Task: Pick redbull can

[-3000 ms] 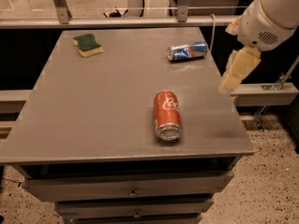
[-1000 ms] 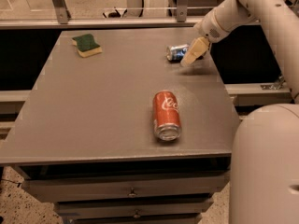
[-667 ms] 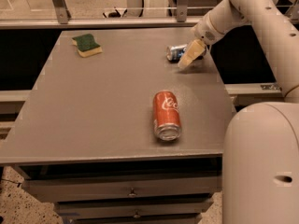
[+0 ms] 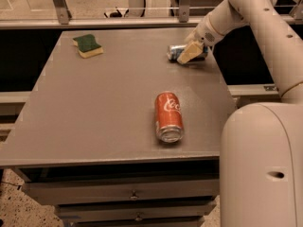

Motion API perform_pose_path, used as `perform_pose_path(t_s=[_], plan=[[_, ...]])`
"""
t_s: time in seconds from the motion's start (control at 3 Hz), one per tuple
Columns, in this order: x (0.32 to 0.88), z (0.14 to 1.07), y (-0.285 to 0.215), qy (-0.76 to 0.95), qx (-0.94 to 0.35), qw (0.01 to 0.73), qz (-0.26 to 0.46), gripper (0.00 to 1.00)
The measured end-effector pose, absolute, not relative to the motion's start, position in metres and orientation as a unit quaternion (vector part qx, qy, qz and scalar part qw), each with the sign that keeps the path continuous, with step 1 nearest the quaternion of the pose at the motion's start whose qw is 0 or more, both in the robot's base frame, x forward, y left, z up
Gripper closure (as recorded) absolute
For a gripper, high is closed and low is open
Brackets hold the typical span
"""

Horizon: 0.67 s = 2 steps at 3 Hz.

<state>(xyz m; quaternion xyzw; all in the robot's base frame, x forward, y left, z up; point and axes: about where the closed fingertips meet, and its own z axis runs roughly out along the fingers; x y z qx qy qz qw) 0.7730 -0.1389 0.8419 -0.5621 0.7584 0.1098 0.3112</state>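
The redbull can [image 4: 173,52] lies on its side at the far right of the grey table [image 4: 94,103]; its blue and silver ends show, and its middle is hidden. My gripper [image 4: 189,53] is down right over the can's middle, touching or nearly touching it, with the white arm [image 4: 246,8] reaching in from the upper right. I cannot tell whether the gripper holds the can.
A red Coca-Cola can [image 4: 169,116] lies on its side near the table's middle front. A green and yellow sponge [image 4: 87,45] sits at the far left. Part of my white arm shows in front of the table's right edge. A metal railing [image 4: 118,11] runs behind.
The arm has swung from off the table's right side onto the redbull can, and in the last second has settled slightly lower over it. Both cans and the sponge have stayed in place.
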Motion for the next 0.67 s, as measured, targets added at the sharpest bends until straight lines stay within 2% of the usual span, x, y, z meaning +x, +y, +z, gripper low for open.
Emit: perform_pose_path(t_s=[0.67], plan=[[0.7605, 0.8582, -0.1222, 0.752, -0.566, 0.307, 0.138, 0.88]])
